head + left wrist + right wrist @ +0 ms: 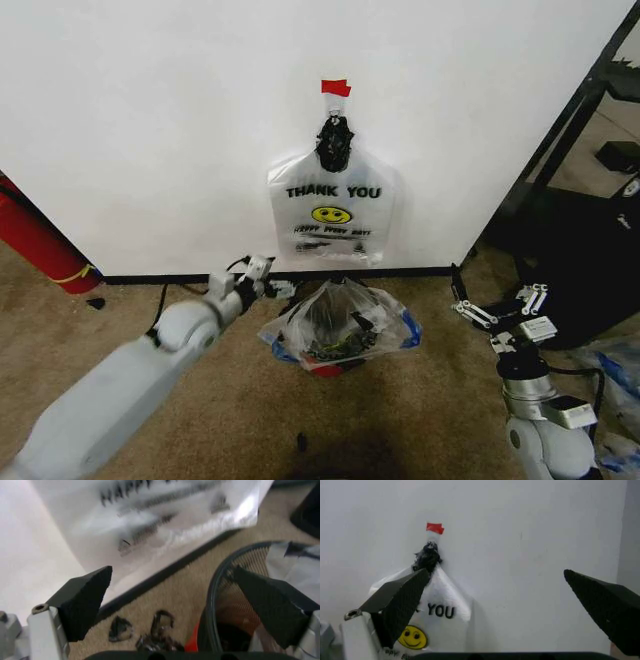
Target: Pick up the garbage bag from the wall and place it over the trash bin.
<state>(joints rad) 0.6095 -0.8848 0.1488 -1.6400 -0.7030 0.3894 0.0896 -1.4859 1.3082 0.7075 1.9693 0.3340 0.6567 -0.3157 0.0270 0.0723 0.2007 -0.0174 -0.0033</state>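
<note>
Garbage bag (338,215): hung on wall (150,120), directly above trash bin (335,340).
Left gripper (262,277): spread wide, beside bin rim.
Right gripper (500,305): open, well apart.
Risk: thin plastic tearing at hook.

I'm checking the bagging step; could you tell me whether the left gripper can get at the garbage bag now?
Probably yes: the left gripper, open, sits right beside the garbage bag draped over the trash bin, with nothing between them.

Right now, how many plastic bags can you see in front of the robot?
2. A white THANK YOU bag hangs on the wall. A see-through garbage bag sits over the trash bin on the carpet below it.
</note>
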